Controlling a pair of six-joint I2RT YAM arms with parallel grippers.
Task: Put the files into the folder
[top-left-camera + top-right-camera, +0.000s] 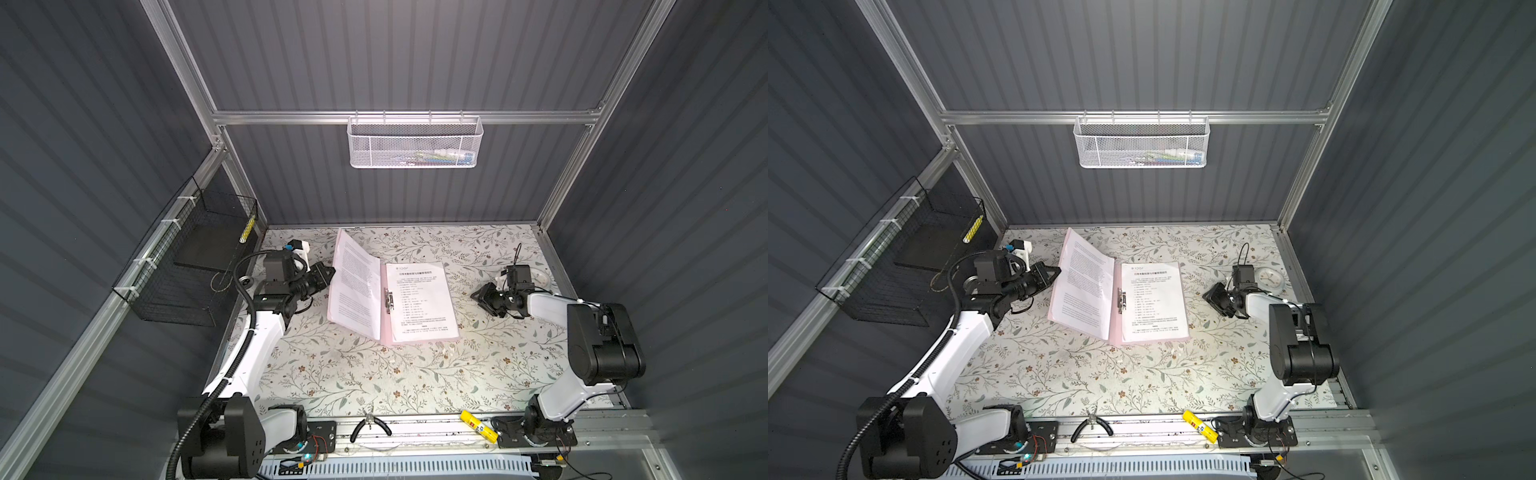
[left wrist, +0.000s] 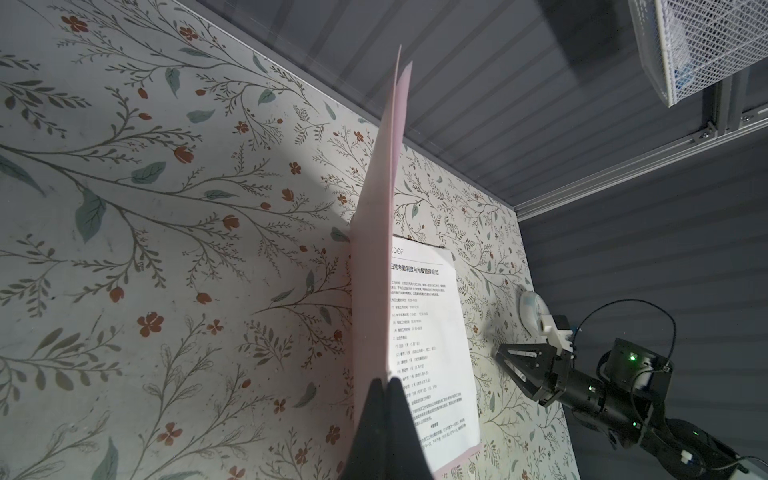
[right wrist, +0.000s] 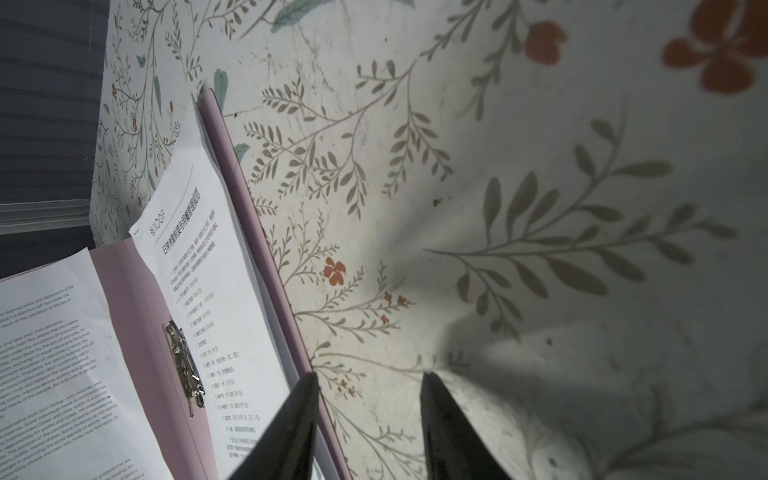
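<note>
left arm (image 1: 249, 353), nearest the lens, has its left gripper (image 1: 331, 273) clenched on the raised left cover of the folder (image 1: 385, 332), whose spine runs away from the robot with the files (image 1: 419, 299) inside, while the right gripper (image 1: 480, 300) hangs released, empty, beside its right edge.

this is looking like a robot lab test cell: grey ribbed panels (image 1: 374, 54) are closing in an aluminium frame (image 1: 291, 117), a left arm (image 1: 257, 345) and a right arm (image 1: 582, 374) are sitting bolted to a metal rail (image 1: 415, 434) at the front of a flower-patterned bench (image 1: 374, 374), a white mesh basket (image 1: 395, 145) and a black wire basket (image 1: 178, 291) are hanging from the frame, and pliers (image 1: 371, 426) and bare wiring (image 1: 320, 446) are lying along the rail.
</note>
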